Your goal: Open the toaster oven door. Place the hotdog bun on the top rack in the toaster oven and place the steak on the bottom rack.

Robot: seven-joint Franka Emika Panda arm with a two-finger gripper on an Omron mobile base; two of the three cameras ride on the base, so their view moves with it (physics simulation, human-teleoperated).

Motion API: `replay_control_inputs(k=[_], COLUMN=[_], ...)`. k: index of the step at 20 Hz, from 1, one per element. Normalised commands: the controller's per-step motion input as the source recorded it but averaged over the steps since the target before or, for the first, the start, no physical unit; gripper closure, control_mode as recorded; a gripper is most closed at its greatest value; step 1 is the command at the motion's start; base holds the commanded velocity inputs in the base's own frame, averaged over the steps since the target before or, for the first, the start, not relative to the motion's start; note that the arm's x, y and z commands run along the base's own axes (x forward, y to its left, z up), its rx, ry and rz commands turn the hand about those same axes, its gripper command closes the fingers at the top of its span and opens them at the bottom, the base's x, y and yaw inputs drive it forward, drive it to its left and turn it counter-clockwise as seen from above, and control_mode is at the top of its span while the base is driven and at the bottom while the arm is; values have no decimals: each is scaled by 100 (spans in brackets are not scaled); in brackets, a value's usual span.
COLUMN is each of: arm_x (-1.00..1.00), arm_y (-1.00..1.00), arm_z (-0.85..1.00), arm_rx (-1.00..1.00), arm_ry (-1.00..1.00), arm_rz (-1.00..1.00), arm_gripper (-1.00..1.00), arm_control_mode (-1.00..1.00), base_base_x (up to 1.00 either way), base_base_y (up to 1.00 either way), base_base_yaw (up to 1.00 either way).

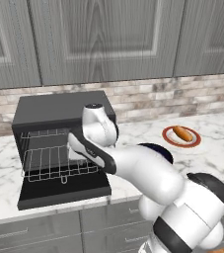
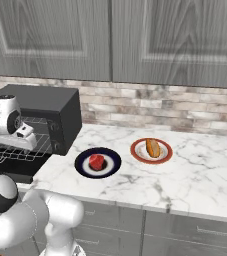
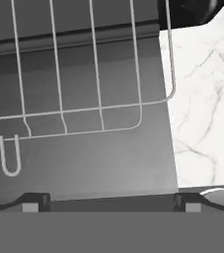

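Note:
The toaster oven (image 1: 59, 109) stands at the left of the counter with its door (image 1: 64, 191) folded down flat. Inside, the top rack (image 1: 47, 134) sits above the bottom rack (image 1: 59, 164), which is slid out over the door. My gripper (image 3: 111, 203) hangs open above the door (image 3: 108, 163), at the right front corner of the bottom rack (image 3: 84, 74); nothing is between its fingertips (image 3: 34, 201). The rack's wire loop (image 3: 10, 160) is to the left. The hotdog bun (image 2: 152, 148) lies on a red-rimmed plate (image 2: 138, 156). The steak (image 2: 97, 162) rests on a dark blue plate (image 2: 112, 170).
Both plates sit on the marble counter (image 2: 195, 175) to the right of the oven, the blue one nearer to it. A brick backsplash and grey wall cabinets (image 1: 108, 39) rise behind. My arm (image 1: 143, 173) reaches across the oven's right side.

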Motion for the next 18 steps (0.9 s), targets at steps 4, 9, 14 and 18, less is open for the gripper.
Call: replay_control_inputs(k=[4, 9, 14, 18], arm_x=[-1, 0, 0, 3], arm_y=[-71, -76, -69, -56], arm_z=[3, 0, 0, -4], arm_rx=[0, 1, 0, 3], arm_ry=[24, 23, 20, 24], arm_rz=[-6, -1, -1, -1], arm_gripper=[-100, -100, -100, -100], arm_control_mode=[-100, -100, -100, -100], base_base_x=[0, 0, 0, 0], base_base_y=[0, 0, 0, 0], base_base_yaw=[0, 0, 0, 0])
